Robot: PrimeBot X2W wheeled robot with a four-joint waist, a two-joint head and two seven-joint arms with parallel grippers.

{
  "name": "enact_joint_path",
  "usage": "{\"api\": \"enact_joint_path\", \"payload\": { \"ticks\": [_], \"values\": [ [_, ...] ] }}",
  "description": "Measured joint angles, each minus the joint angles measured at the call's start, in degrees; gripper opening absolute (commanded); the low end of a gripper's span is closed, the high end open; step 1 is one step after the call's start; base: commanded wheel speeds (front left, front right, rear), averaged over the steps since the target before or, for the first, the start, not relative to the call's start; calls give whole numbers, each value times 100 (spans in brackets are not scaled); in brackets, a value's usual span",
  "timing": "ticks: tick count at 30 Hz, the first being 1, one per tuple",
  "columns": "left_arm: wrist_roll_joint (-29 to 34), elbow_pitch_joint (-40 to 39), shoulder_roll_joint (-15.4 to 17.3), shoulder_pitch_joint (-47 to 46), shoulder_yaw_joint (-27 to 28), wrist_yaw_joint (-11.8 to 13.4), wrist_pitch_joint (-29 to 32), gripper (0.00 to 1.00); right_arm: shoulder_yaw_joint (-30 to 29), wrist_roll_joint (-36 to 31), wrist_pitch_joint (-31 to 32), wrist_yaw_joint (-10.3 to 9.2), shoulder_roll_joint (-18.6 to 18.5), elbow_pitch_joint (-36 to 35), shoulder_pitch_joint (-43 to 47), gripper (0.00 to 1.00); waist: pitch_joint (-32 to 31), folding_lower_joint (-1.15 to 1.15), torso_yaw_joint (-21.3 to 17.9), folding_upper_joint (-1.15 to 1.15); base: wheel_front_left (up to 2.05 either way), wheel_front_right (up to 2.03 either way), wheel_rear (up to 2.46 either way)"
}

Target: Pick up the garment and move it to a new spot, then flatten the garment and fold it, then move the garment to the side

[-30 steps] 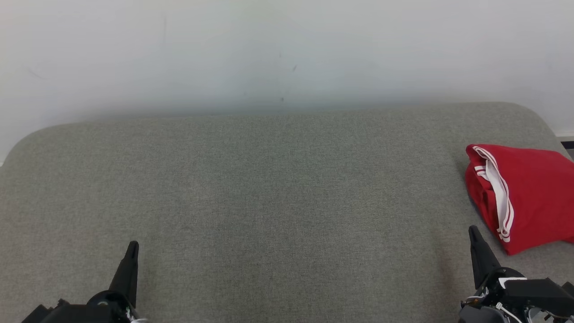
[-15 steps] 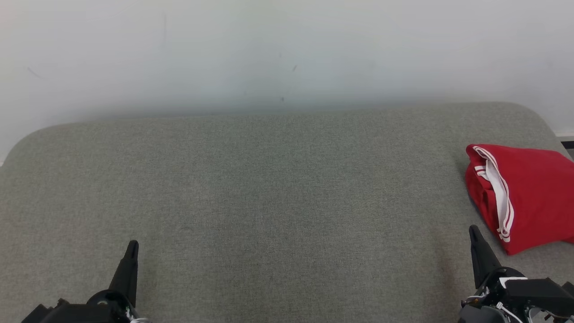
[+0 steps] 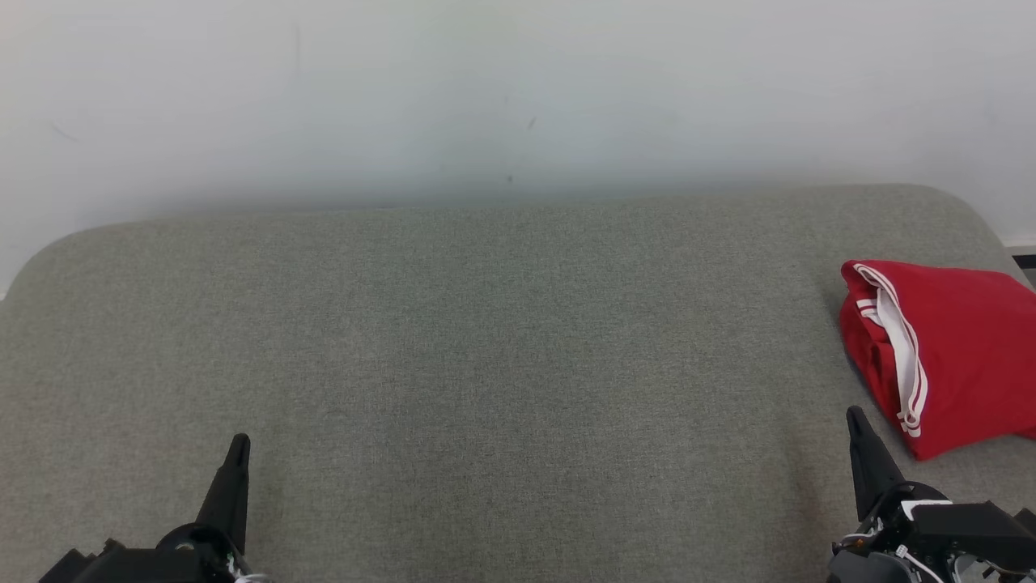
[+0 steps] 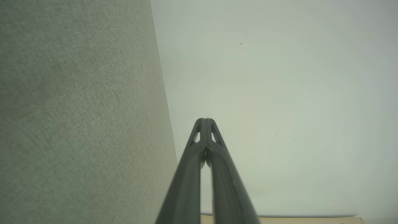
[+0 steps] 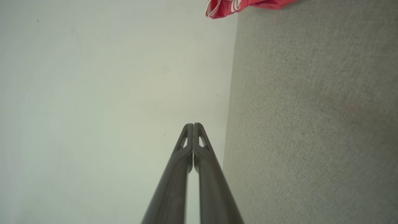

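The garment (image 3: pixel 963 356) is a red, folded bundle. Its one visible marking is a set of white stripes running along a folded edge that faces the middle of the table (image 3: pixel 502 348). Any label or lettering on it is too small to make out. It lies flat on the grey fabric surface at the table's right side, where the head view's right border cuts it off.

The right pincer (image 3: pixel 851 414) sits at the lower right with its two dark fingers pressed together into a single point, holding nothing. The garment lies just ahead of that tip and to its right, near it but apart, with the bundle's striped lower corner closest to the finger. In the right wrist view the closed fingertips (image 5: pixel 193 125) point along the line where the table meets the pale wall (image 3: pixel 518 89). A red corner with white stripes (image 5: pixel 245 4) shows at the top border, well beyond the tips.

The left pincer (image 3: pixel 239 444) rests at the lower left, and its fingers are likewise pressed together and empty, as the left wrist view (image 4: pixel 205 119) shows. The garment is well apart from it, across the width of the table.
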Motion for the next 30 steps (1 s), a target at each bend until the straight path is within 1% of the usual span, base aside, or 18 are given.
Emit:
{"api": "enact_joint_path", "payload": {
  "ticks": [30],
  "values": [
    [0, 0, 0, -1, 0, 0, 0, 0, 0, 0, 0, 0, 0, 0, 0, 0, 0, 0, 0, 0, 0, 0, 0]
  ]
}}
